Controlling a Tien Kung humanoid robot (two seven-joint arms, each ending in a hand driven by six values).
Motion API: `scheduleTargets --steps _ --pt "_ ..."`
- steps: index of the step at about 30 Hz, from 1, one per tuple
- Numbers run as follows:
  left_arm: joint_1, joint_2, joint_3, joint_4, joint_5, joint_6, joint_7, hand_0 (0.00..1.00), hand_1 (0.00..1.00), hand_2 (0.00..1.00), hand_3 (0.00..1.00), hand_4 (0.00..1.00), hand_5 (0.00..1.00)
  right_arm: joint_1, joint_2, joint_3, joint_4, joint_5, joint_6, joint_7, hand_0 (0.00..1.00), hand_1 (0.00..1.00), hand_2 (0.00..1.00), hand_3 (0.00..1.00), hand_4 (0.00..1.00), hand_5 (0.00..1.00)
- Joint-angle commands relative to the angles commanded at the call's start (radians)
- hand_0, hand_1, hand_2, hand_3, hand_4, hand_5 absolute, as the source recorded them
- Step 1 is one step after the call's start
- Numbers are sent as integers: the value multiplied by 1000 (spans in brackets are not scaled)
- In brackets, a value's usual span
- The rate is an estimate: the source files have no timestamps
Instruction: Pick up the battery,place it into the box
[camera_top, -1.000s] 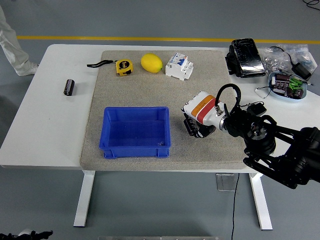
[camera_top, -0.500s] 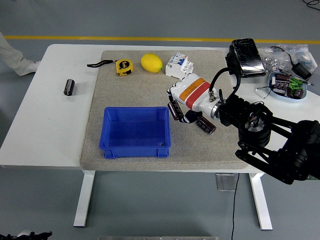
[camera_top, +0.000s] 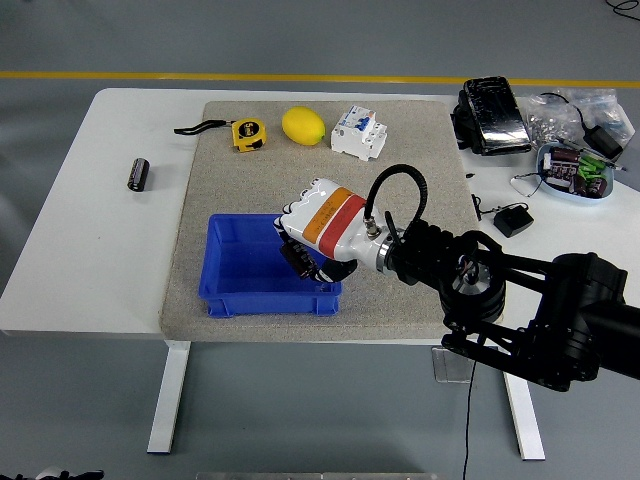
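Since the preceding frame, the right hand (camera_top: 305, 255) had travelled leftward from the mat area beside the circuit breaker to a position over the right half of the blue rectangular plastic box (camera_top: 232, 285), with its white shell and orange-and-red band above the box's right wall. Its dark fingers (camera_top: 298, 260) pointed down into the box interior and were curled; a dark object appeared between them, consistent with the black cylindrical battery carried in the earlier frames, but the grasp was partly hidden by the shell and could not be confirmed in detail. No battery lay on the visible floor of the box. A second black cylindrical battery (camera_top: 138, 173) rested on its side on the bare white table (camera_top: 90, 250), well to the left of the grey fabric mat (camera_top: 410, 170) and well apart from the box. The box sat on the front portion of the mat, close to its near edge. Along the far edge of the mat, from left to right, lay a yellow tape measure with a black strap (camera_top: 247, 133), a yellow lemon (camera_top: 303, 126) and a white circuit breaker with blue switches (camera_top: 358, 132). At the right end of the table stood a black device with a reflective top (camera_top: 492, 114), a tray of small parts (camera_top: 574, 171) and a black adapter (camera_top: 513, 220). The black right arm (camera_top: 520, 300) entered from the lower right.
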Motion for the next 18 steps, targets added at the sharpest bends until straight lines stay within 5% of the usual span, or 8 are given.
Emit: scheduleTargets --steps 6,7,18 --pt "-1 -5 -4 2 15 6 2 727 707 752 634 640 549 15 15 -3 -29 0 -8 -3 18 180 611 585 976 235" --pt "-1 -7 -6 2 21 7 4 731 728 771 638 640 548 17 14 -1 -31 0 -10 -5 42 209 702 770 998 263" --pt "3 -16 -10 7 48 -18 31 762 772 821 643 643 546 21 -4 15 -26 0 -8 -2 53 216 733 822 998 284"
